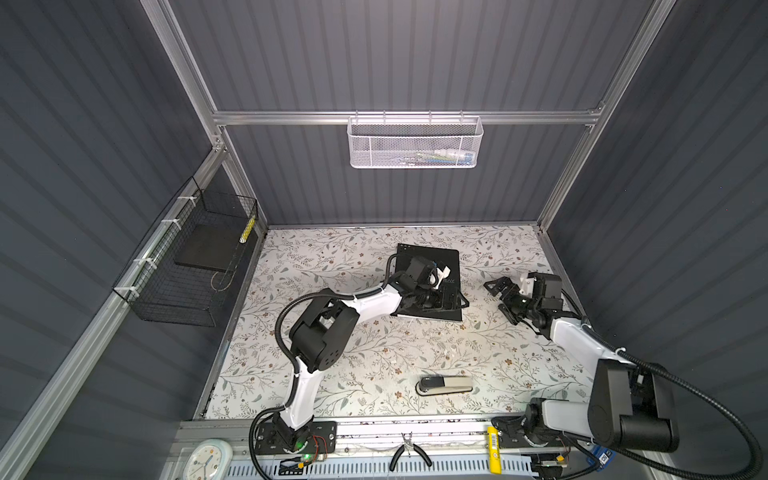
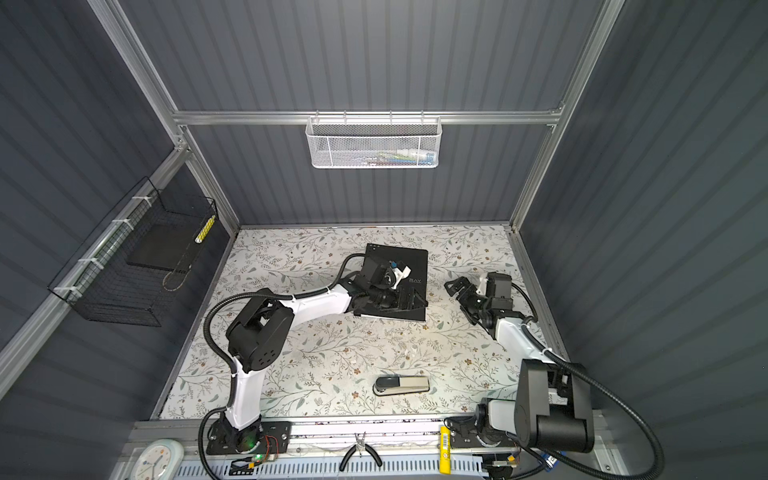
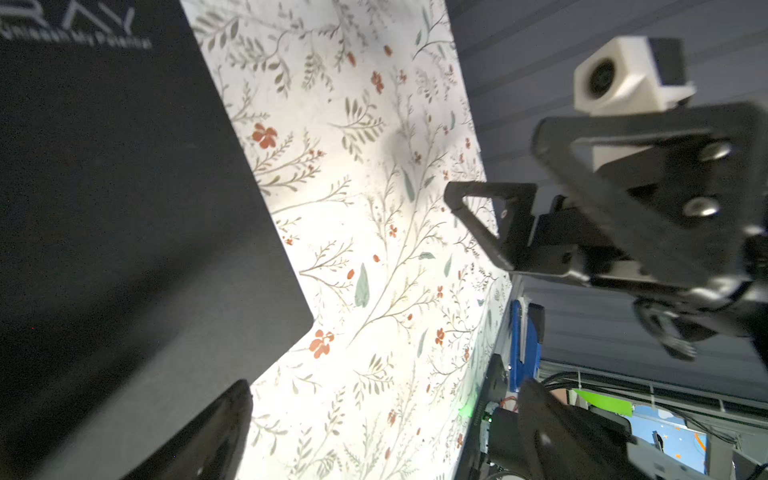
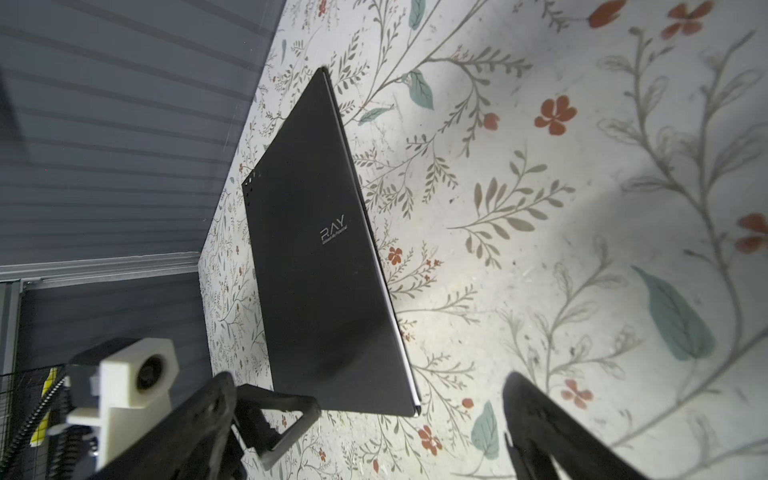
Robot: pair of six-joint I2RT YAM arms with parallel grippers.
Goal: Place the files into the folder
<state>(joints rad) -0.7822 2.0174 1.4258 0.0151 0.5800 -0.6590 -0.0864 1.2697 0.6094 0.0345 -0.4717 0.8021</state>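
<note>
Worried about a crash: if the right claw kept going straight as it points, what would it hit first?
Probably the near edge of the folder; the open right gripper points toward it. The left gripper is there too, and height is unclear, so it might meet that first.

surface: we see a table with a pale floral print | far middle: in both top views we find the black folder lying flat and closed on it, grey RAY lettering up | near side: we note a grey-and-black stapler lying flat, well apart from the folder
</note>
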